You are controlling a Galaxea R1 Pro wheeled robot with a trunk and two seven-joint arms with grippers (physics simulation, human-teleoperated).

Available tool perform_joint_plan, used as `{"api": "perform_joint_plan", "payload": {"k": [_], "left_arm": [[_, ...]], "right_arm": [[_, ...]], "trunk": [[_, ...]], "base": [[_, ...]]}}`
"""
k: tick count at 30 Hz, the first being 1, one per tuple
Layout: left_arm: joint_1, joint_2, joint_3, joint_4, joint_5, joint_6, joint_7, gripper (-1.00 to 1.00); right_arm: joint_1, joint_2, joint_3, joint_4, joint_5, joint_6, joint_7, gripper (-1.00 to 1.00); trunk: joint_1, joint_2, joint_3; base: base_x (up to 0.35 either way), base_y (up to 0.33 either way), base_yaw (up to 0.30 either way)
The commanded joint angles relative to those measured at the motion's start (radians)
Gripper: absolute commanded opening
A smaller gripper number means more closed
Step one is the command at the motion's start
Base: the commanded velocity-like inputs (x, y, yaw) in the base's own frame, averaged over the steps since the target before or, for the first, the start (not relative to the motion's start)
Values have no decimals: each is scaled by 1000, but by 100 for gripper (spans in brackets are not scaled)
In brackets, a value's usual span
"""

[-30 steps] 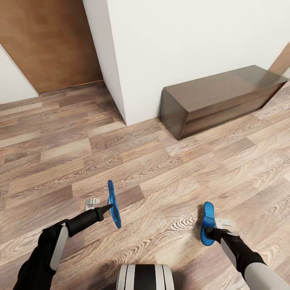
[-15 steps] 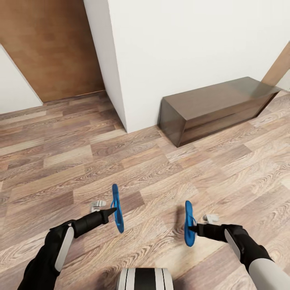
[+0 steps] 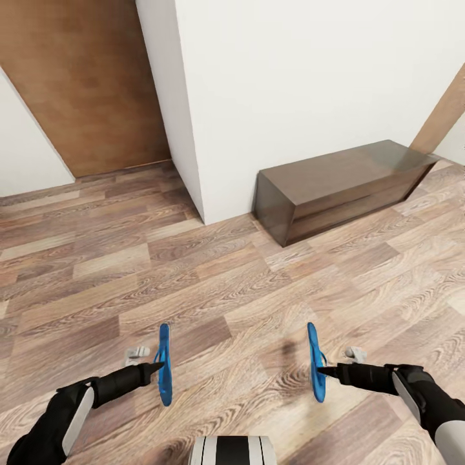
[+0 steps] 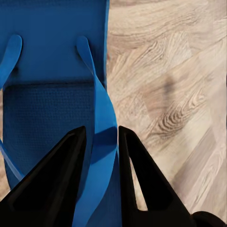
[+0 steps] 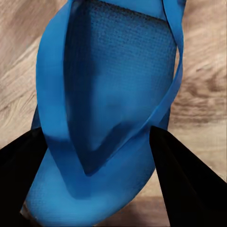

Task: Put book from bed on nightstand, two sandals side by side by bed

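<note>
Over grained wood-plank floor (image 3: 213, 278), each hand (image 3: 157, 367) (image 3: 321, 371) pinches a thin blue sandal (image 3: 165, 365) (image 3: 315, 363).

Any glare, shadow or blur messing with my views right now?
Head view: sharp, soft glare on the long dark brown cabinet. Left wrist view: the left claw is crisp on the bright blue sandal strap, with a faint floor shadow. Right wrist view: the other blue sandal is slightly soft.

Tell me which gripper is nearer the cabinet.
Right. The right gripper holds a sandal below the cabinet; the left gripper holds its sandal farther left.
</note>
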Motion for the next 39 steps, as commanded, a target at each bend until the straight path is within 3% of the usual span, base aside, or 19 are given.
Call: {"api": "perform_joint_plan", "payload": {"k": [1,3,4,7,14,18,21,33,39], "left_arm": [[0,16,1,35,11,-11,-10,-100],[0,49,1,130,12,-72,-29,-100],[0,64,2,195,13,-134,-41,-100],[0,75,1,252,13,-216,-70,-100],[0,79,1,274,11,-243,-78,-100],[0,79,0,276,11,-246,-78,-100],[0,75,-2,277,9,-248,-77,-100],[0,72,-5,307,7,-250,-75,-100],[0,74,-4,396,6,-341,-75,-100]], "right_arm": [[0,-10,-1,2,-4,7,49,-100],[0,-21,-2,6,-4,4,102,-100],[0,-25,-2,9,-4,-1,119,-100],[2,-28,-2,52,-3,-42,135,-100],[3,-28,-2,161,-3,-127,138,-100],[4,-27,-1,332,-2,-309,132,-100],[4,-26,-2,408,-3,-386,134,-100],[4,-26,-2,431,-4,-406,142,-100],[4,-27,-2,437,-4,-409,140,-100]], "trunk": [[-1,0,3],[-1,0,11],[-2,1,15],[-3,1,27],[-6,3,54],[-8,4,69],[-10,5,81],[-15,7,127],[-18,9,150]], "base": [[0,0,0],[0,0,0],[0,0,0],[0,0,0],[0,0,0],[0,0,0],[0,0,0],[0,0,0],[0,0,0]]}}
